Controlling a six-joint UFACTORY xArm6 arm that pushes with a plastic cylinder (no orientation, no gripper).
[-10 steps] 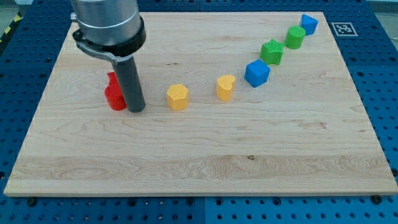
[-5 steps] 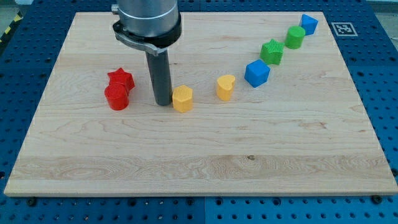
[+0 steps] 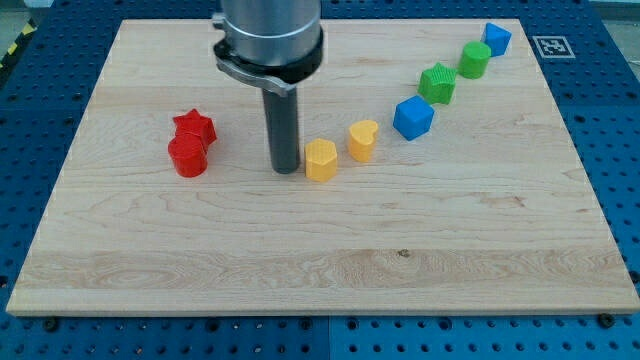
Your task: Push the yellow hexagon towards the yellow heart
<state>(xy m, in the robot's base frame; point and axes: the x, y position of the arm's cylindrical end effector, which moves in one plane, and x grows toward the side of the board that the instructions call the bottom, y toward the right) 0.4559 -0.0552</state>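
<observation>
The yellow hexagon sits near the middle of the wooden board. My tip touches its left side. The yellow heart lies just to the right of the hexagon and slightly higher in the view, with a small gap between the two. The rod rises from the tip to the arm's grey body at the view's top.
A red star and a red cylinder sit together at the left. To the upper right runs a diagonal row: a blue cube, a green star, a green cylinder, a blue block.
My tip has moved right from beside the red blocks, met the yellow hexagon and pushed it right, close to the yellow heart. The other blocks have not moved.
</observation>
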